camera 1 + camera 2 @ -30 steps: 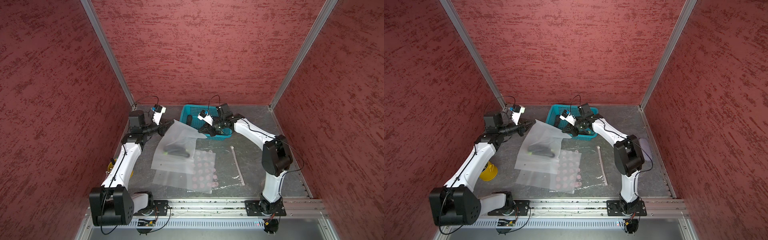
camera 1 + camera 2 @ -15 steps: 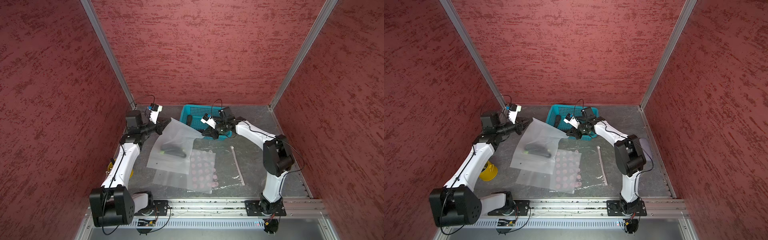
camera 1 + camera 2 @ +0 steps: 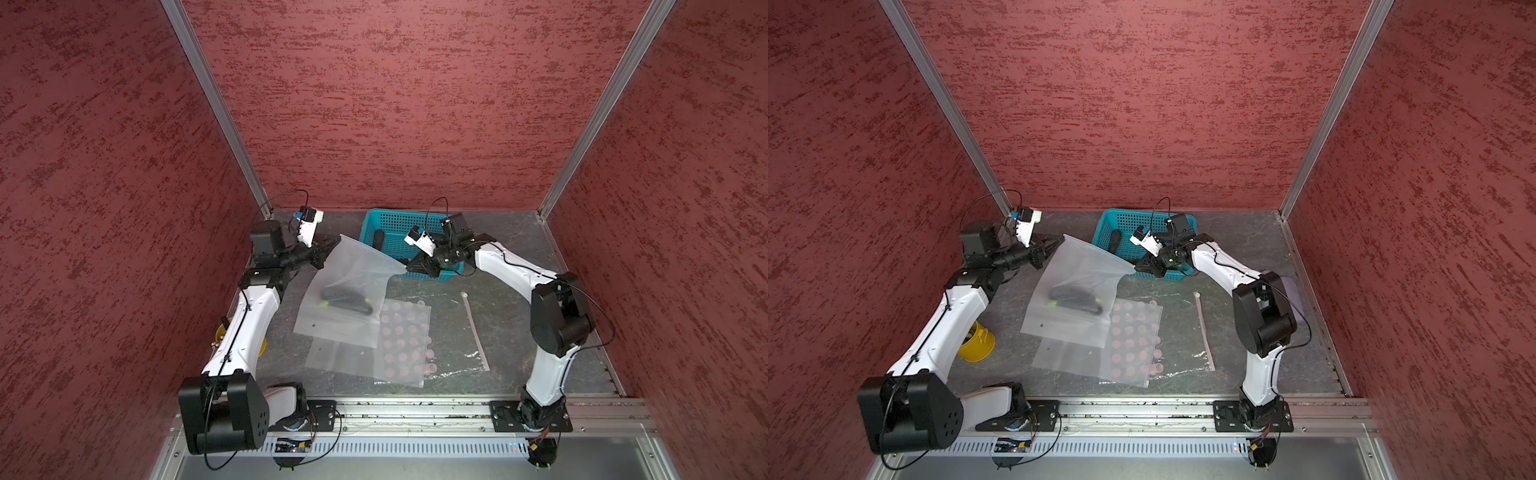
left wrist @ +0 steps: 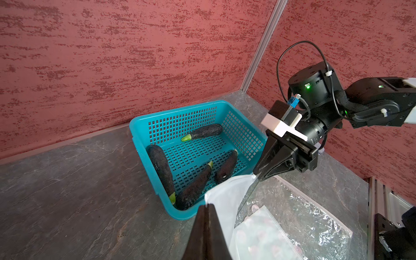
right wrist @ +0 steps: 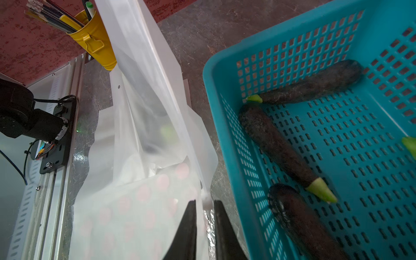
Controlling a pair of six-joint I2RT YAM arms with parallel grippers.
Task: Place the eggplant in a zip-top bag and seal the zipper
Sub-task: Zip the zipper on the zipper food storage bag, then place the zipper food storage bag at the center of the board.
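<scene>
Top and wrist views. Your left gripper (image 3: 329,245) is clamped tight on one upper corner of the zip-top bag (image 3: 353,270), with its two fingers (image 4: 202,229) pressed together and film emerging between them. Your right gripper (image 3: 409,266) sits at the opposite upper corner, in front of the teal basket (image 3: 399,216). Its jaws are parted by a narrow gap, and the white zipper end (image 5: 207,201) lies in that gap. The wrist view does not show whether either pad touches it. The bag's mouth edge spans the space between the two grippers, raised off the table (image 3: 519,249), and its lower part rests on the surface. The eggplant (image 3: 347,300) lies inside the bag near its middle, on the table. It is below the raised edge, roughly between the two grippers and well apart from both. The bag's bottom overlaps a second bag (image 3: 401,345) that lies flat. More eggplants (image 4: 162,168) remain in the basket.
</scene>
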